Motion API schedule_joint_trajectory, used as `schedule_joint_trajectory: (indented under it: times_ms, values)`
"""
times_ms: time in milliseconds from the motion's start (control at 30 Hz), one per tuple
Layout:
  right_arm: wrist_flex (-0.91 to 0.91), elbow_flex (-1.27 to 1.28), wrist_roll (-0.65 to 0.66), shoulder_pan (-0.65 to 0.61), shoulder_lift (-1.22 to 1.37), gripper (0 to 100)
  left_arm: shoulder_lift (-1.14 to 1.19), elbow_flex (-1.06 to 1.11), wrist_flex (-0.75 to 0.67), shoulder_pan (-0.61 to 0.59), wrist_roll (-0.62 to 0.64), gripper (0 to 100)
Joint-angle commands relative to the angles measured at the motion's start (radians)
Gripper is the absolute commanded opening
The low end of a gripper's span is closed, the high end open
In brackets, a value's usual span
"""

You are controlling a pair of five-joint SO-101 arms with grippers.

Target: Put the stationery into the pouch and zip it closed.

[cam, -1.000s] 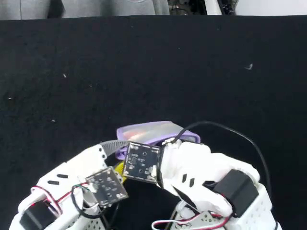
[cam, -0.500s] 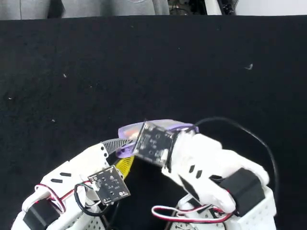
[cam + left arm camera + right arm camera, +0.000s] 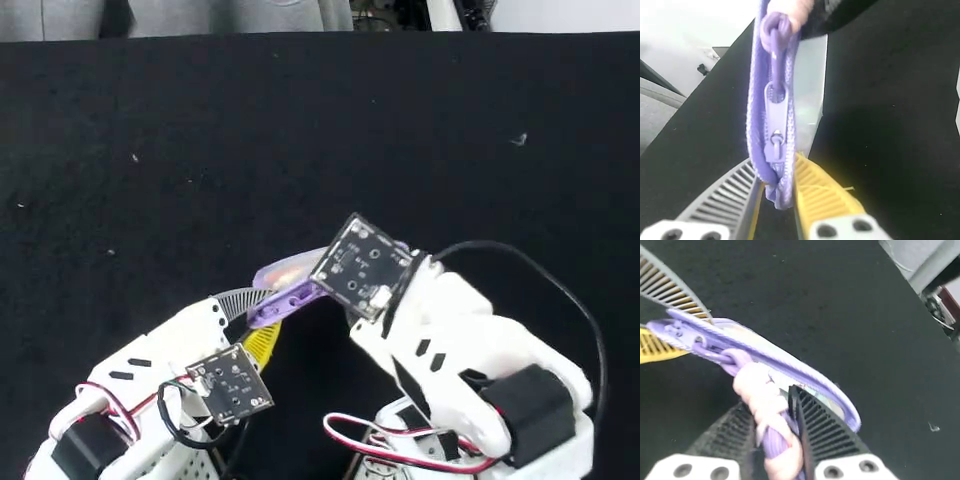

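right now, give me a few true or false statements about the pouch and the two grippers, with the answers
1. The left gripper clamps one end of the pouch. True.
2. The right gripper is open, clear of the pouch. False: it is shut on the braided zipper pull.
3. The zipper slider sits close to the left gripper. True.
4. The pouch is green. False: it is purple.

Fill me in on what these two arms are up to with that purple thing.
They hold a purple pouch between them above the black table. The left gripper pinches one end of the pouch, close to the zipper slider. The right gripper is clamped on the pink and purple pull cord tied to that slider. How far the zip is closed cannot be told.
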Motion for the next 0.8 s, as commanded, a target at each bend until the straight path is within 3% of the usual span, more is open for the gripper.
schedule_joint_trajectory:
  times_ms: [0, 267, 467, 767]
  values:
    - [-0.006, -0.119, -0.037, 0.084, -0.016, 1.1, 0.002, 0.041, 0.008, -0.01, -0.003, 3]
    - [-0.005, -0.162, -0.038, 0.204, -0.016, 1.1, 0.002, 0.041, 0.009, -0.01, -0.002, 3]
    - [-0.009, -0.163, -0.038, 0.216, -0.068, 1.1, 0.002, 0.042, 0.009, -0.01, -0.002, 3]
    - [-0.012, -0.142, 0.02, 0.396, -0.062, 1.1, 0.002, 0.065, -0.002, -0.035, -0.002, 3]
